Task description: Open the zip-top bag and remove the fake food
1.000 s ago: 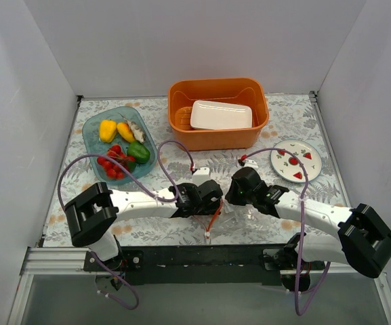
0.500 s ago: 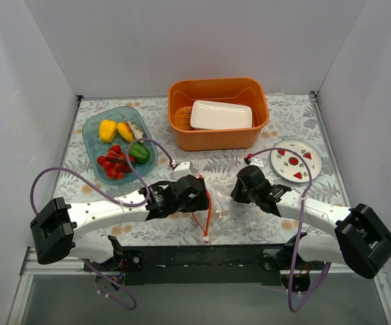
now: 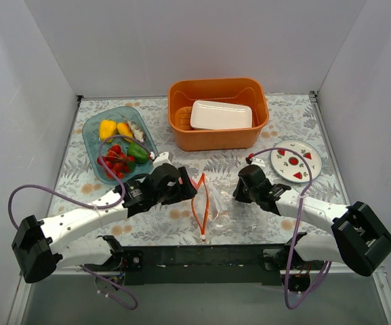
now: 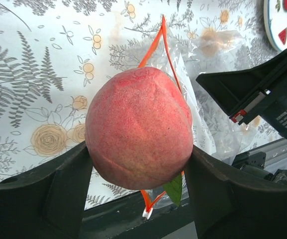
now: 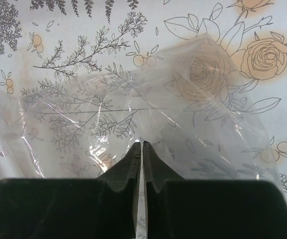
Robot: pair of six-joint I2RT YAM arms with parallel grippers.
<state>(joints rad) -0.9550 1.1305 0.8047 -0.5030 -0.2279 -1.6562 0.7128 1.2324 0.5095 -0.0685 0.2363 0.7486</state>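
Far-left corner, just inside the left edge: teal tray [image 3: 117,113] of peppers [image 3: 108,129] and cherry tomatoes [image 3: 114,164]. Left gripper [image 3: 179,187] clamped on a pinkish-red piece [image 4: 138,127], shifted leftward off the bag since half a second ago, open cloth beneath. By the near edge, mid-table: zip-top bag [image 3: 212,203] lying flat, orange strip gaping. Right gripper [image 5: 142,149] pinched together on its plastic. Orange basin [image 3: 215,135] toward the far edge; white plate [image 3: 295,160] near the right edge. Flowered cloth [image 3: 154,227], white walls [image 3: 181,47].

1 high rear overhead view, 2 close downward wrist views, zip-top bag [image 3: 217,206] common to all 3
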